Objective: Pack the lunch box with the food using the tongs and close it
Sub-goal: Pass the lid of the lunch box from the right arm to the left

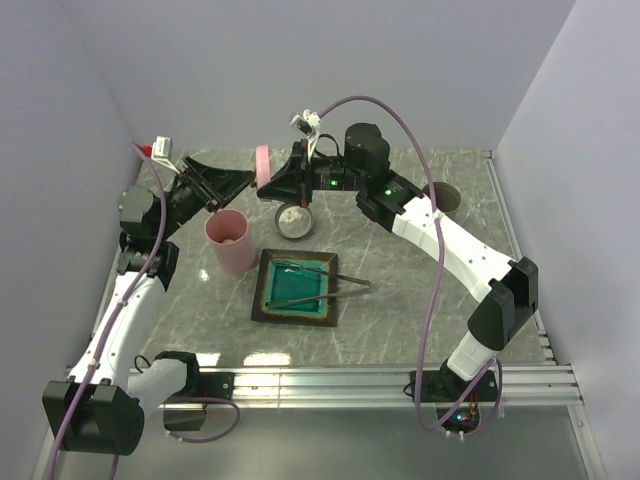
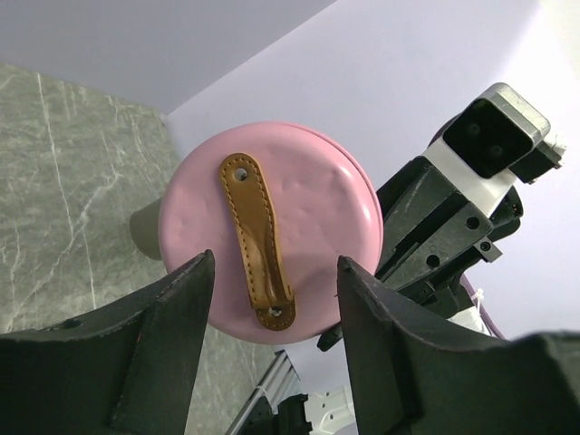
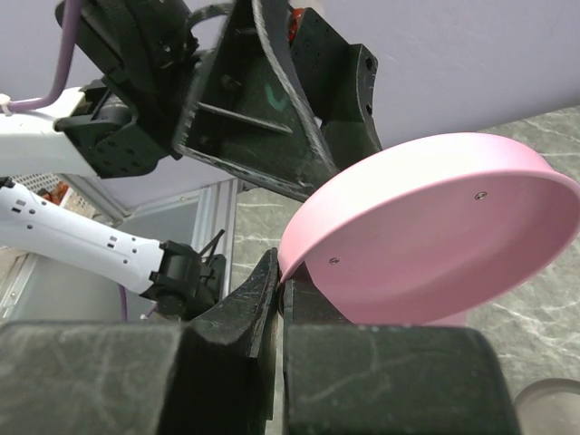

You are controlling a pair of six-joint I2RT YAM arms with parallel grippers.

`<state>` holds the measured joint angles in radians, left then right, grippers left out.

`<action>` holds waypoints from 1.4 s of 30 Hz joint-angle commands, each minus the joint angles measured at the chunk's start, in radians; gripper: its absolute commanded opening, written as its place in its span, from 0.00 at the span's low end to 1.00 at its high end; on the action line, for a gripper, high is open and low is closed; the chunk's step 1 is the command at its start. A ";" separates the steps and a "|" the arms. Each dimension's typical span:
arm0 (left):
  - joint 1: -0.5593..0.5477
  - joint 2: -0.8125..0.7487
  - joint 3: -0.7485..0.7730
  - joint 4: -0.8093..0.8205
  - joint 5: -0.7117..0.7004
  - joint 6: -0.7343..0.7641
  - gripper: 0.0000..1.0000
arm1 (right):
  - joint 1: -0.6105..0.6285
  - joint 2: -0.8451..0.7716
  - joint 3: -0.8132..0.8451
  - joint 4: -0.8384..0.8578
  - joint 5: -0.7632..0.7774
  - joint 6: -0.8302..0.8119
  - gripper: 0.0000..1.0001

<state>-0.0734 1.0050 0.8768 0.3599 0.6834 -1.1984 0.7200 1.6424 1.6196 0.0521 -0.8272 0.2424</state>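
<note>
The pink lid (image 2: 272,231) with its brown strap (image 2: 258,240) stands on edge in the air, its top facing my left gripper (image 2: 276,299). That gripper is open, its fingers level with the lid's lower part and short of it. My right gripper (image 3: 283,281) is shut on the lid's rim; the lid's underside (image 3: 435,236) fills the right wrist view. The pink lunch box (image 1: 231,240) stands upright below and to the left, with pale food (image 1: 231,238) showing inside. The silver tongs (image 1: 320,275) lie across the green plate (image 1: 296,290).
A small grey bowl (image 1: 294,221) sits just below the held lid, right of the lunch box. A round grey cup is on the table at the back right. Both arms meet over the table's back left part.
</note>
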 commanded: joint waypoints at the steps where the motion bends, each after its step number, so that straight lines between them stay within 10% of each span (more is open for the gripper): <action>1: -0.005 -0.003 -0.018 0.065 0.018 -0.024 0.59 | 0.010 -0.003 0.049 0.055 0.000 0.011 0.00; 14: -0.011 0.004 -0.065 0.131 0.044 -0.073 0.44 | 0.021 0.019 0.049 0.094 -0.026 0.050 0.00; 24: 0.004 0.004 -0.050 0.123 0.042 -0.078 0.01 | 0.022 0.000 0.029 0.077 -0.035 0.044 0.01; 29: 0.023 -0.016 -0.032 0.093 0.051 -0.034 0.01 | 0.016 -0.023 0.022 0.017 0.020 0.001 0.43; 38: 0.049 -0.036 0.051 -0.074 0.050 0.164 0.01 | -0.031 -0.062 -0.007 -0.017 0.049 -0.017 0.69; 42: 0.052 -0.011 0.233 -0.447 -0.005 0.449 0.01 | -0.080 -0.087 -0.027 -0.092 0.094 -0.051 0.79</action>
<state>-0.0254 0.9997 0.9527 0.1596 0.7090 -1.0061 0.6815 1.6276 1.6012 0.0067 -0.7788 0.2272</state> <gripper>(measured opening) 0.031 0.780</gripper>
